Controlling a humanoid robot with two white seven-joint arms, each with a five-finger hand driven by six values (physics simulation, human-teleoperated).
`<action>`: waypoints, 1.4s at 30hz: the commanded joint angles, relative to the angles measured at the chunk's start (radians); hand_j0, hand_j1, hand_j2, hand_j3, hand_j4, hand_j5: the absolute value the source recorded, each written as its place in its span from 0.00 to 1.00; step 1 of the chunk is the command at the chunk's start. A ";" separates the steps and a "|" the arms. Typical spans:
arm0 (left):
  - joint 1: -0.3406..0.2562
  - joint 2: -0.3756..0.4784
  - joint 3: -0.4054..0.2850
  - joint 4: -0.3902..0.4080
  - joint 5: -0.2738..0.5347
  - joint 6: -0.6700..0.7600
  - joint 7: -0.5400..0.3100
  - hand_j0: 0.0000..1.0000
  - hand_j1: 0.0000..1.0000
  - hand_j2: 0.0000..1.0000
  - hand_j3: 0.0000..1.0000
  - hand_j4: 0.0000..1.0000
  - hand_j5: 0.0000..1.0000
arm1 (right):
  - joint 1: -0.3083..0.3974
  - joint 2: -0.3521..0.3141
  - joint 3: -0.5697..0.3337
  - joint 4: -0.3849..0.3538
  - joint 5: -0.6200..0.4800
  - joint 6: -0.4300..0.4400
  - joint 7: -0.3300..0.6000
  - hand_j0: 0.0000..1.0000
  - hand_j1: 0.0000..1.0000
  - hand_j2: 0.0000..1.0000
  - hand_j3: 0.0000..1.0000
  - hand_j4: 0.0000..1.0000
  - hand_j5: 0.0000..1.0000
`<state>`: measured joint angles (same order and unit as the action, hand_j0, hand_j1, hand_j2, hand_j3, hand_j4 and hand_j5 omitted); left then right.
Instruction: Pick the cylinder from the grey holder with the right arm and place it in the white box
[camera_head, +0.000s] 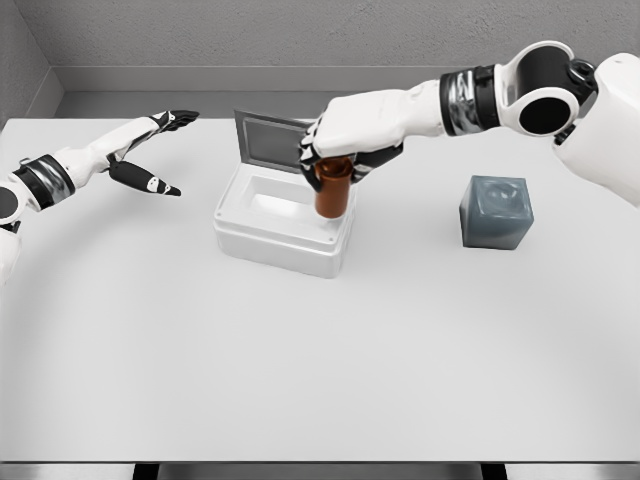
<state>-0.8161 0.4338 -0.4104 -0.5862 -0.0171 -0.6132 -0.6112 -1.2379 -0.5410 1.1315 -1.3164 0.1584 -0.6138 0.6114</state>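
Fingers (318, 152) of the right hand (345, 140) are gripping the cylinder (332, 188), hanging over the box (283, 238); the holder (496, 212) is sitting empty, only release remaining. Left hand (150, 150) is hovering, fingers spread.

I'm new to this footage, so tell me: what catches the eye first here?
The right hand grips a brown cylinder just above the open white box at the table's middle. To the right stands the grey holder, now empty. The left hand hovers open at far left.
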 joint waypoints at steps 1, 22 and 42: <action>0.000 0.000 0.002 -0.001 0.008 0.002 0.000 1.00 1.00 1.00 1.00 1.00 1.00 | 0.000 -0.001 0.001 0.022 -0.005 0.003 -0.001 0.43 0.43 0.43 0.43 0.43 0.43; 0.000 0.000 0.004 -0.001 0.002 0.002 0.000 1.00 1.00 1.00 1.00 1.00 1.00 | -0.006 0.038 0.014 0.060 -0.005 0.003 -0.001 0.45 0.45 0.45 0.45 0.45 0.45; 0.000 0.000 0.002 -0.001 0.002 0.002 0.000 1.00 1.00 1.00 1.00 1.00 1.00 | 0.002 0.039 0.004 0.077 0.059 0.003 -0.001 0.92 0.92 0.92 0.92 0.92 0.92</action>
<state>-0.8161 0.4338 -0.4104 -0.5866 -0.0236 -0.6132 -0.6112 -1.2349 -0.5009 1.1377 -1.2361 0.2104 -0.6136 0.6113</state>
